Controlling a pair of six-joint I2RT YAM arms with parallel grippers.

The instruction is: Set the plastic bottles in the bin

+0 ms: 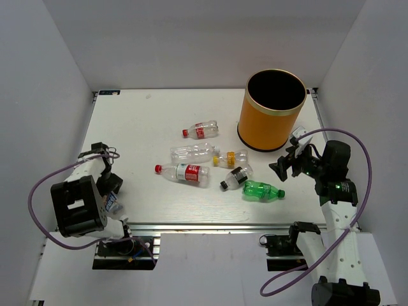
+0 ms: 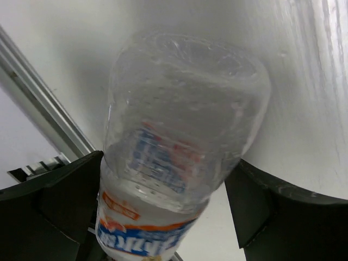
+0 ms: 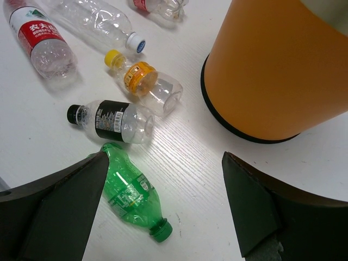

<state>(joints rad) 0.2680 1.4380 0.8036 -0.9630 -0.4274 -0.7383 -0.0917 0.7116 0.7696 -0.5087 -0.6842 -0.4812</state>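
Far left of the tall orange cylindrical bin [image 1: 271, 115], a clear plastic bottle with a blurred blue-and-orange label [image 2: 185, 109] sits between the left pincer's [image 2: 169, 160] fully spread fingers, its sides not yet pressed by them. Nearer the bin, a red-labelled clear bottle [image 3: 41, 38] shows white Chinese characters. At the bin's near right, the right pincer [image 3: 166, 157] gapes wide and empty, with a green plastic bottle [image 3: 130, 196] beside it.

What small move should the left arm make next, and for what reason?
Probably close the left fingers on the clear blue-labelled bottle. It sits right between them, and they stand wide open on either side of it, so it is not yet gripped.
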